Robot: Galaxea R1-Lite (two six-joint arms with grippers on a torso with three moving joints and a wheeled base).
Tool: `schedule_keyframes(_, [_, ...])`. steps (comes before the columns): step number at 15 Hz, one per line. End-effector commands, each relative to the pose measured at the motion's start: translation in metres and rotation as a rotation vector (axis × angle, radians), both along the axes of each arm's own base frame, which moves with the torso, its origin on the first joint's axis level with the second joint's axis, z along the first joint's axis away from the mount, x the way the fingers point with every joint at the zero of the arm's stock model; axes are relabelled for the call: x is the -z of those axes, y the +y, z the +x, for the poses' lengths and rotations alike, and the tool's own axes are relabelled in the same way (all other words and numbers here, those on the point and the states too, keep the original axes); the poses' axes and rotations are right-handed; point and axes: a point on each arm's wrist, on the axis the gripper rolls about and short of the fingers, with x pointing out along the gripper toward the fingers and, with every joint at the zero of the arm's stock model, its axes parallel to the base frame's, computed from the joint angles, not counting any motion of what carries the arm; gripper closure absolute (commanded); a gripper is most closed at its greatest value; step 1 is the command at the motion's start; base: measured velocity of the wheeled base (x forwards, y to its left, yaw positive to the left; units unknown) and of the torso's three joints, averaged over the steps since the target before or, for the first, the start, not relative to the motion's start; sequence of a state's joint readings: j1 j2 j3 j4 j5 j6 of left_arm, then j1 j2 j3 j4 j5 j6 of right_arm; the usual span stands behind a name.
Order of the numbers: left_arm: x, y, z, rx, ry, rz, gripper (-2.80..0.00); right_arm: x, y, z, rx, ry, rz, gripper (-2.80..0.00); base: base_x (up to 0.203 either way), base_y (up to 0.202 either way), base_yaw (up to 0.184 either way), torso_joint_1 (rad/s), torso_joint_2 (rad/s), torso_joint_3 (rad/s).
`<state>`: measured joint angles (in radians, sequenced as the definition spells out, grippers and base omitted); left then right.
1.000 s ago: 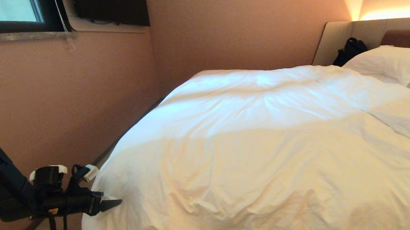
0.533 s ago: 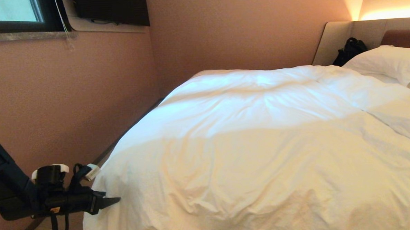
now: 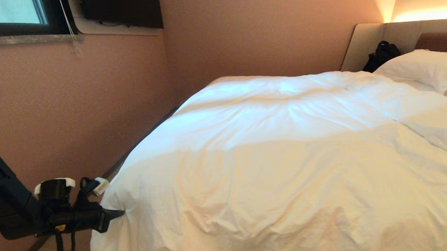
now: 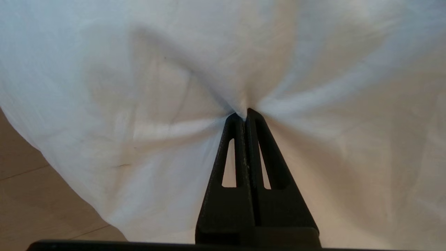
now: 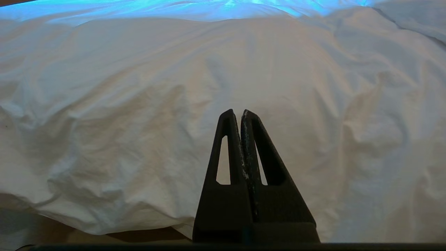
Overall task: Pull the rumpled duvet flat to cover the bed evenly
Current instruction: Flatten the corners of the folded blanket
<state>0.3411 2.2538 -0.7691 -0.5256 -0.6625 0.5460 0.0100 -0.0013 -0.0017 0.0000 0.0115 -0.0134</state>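
Duvet (image 3: 270,157): we're now pinching its near-left edge w/ left gripper (image 4: 244,113), jaws just gone from apart to clamped on cloth; pull-out's becoming possible. Right gripper (image 5: 237,113): jaws together, idling.

My left gripper (image 3: 121,213) at duvet (image 3: 285,168) edge, near left corner of bed (image 3: 363,47); fold pinched between its fingers (image 4: 240,125). Duvet spreads right of and beyond gripper, over mattress. Floor (image 4: 21,195) below gripper, under hanging edge. Wall (image 3: 75,109) behind gripper, on its left. Pillow (image 3: 421,68) far right, beyond duvet, against headboard. Bag (image 3: 381,56) just left of pillow. My right gripper (image 5: 240,113) before duvet's near edge, apart from it.
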Motion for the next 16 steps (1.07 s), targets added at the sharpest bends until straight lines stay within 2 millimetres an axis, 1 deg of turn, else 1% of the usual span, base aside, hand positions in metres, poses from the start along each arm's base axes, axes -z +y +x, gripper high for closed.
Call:
schedule_keyframes(1, [-0.002,0.000,0.000,0.004,-0.011,0.001,0.00,0.000,0.000,0.000,-0.002,0.001,0.000,0.00,0.000,0.000,0.000,0.000,0.00,0.000])
schedule_keyframes(3, [-0.003,0.000,0.000,0.004,-0.011,0.001,0.00,0.000,0.000,0.000,-0.002,0.001,0.000,0.00,0.000,0.000,0.000,0.000,0.00,0.000])
schedule_keyframes(9, [-0.020,-0.009,0.000,-0.001,-0.034,-0.016,0.00,0.000,0.000,0.000,-0.002,0.001,0.000,0.00,0.000,0.000,0.000,0.000,0.00,0.000])
schedule_keyframes(10, [-0.027,-0.012,0.001,-0.008,-0.042,-0.028,0.00,0.000,0.000,0.000,-0.002,0.001,0.000,0.00,0.000,0.000,0.000,0.000,0.00,0.000])
schedule_keyframes(13, [-0.040,-0.018,0.002,-0.019,-0.058,-0.047,0.00,0.000,0.000,0.000,-0.001,0.001,0.000,0.00,0.000,0.000,0.000,0.000,0.00,0.000])
schedule_keyframes(14, [-0.041,-0.018,0.001,-0.021,-0.058,-0.053,0.00,0.000,0.000,0.000,-0.001,0.001,0.000,0.00,0.000,0.000,0.000,0.000,0.00,0.000])
schedule_keyframes(16, [-0.057,-0.021,-0.001,-0.031,-0.087,-0.068,0.00,0.000,0.000,0.000,0.000,0.001,0.000,0.00,0.000,0.000,0.000,0.000,0.00,0.000])
